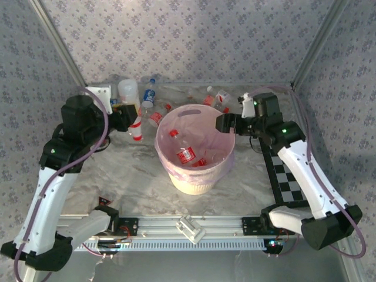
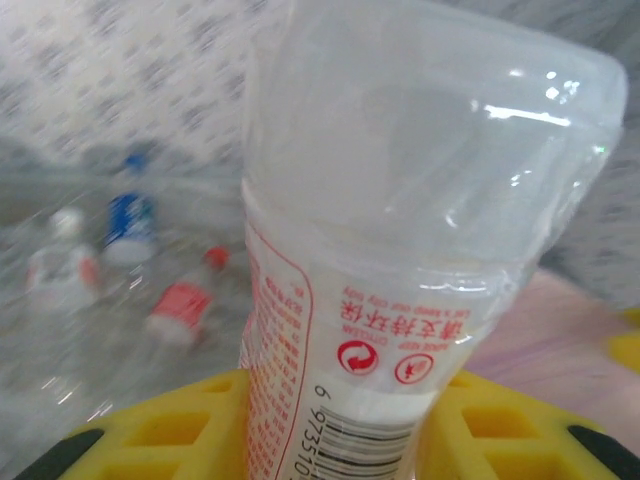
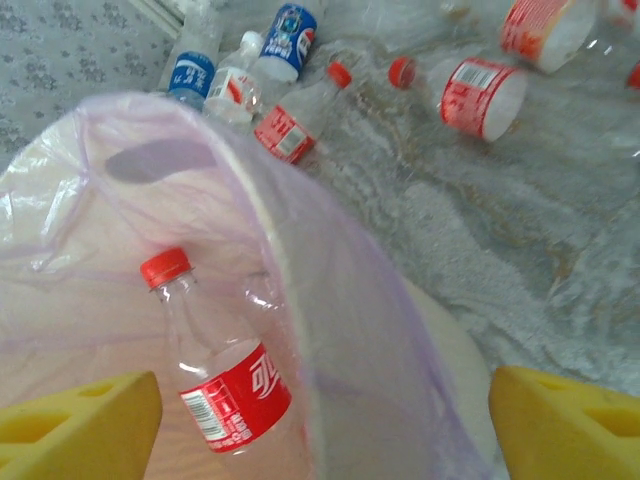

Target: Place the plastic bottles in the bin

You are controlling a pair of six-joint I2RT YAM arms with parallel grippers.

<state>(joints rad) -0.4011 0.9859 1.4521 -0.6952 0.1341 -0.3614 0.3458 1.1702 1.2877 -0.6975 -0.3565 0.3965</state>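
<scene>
Top view: the left gripper (image 1: 131, 121) grasps a red-labelled bottle (image 1: 137, 129) just left of the pink-lined bin (image 1: 191, 183), and the right gripper (image 1: 225, 123) hangs at its right rim. Left wrist view: the bottle is clamped between yellow fingers (image 2: 180, 430). Right wrist view: the right fingers (image 3: 80, 420) are spread and empty. A red-capped bottle (image 3: 225, 375) lies in the bin between them, with loose bottles (image 3: 480, 95) beyond.

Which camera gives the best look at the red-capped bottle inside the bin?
The right wrist view: the red-capped bottle is close, label and cap clear. The top external view shows that bottle small, leaning inside the bin.
</scene>
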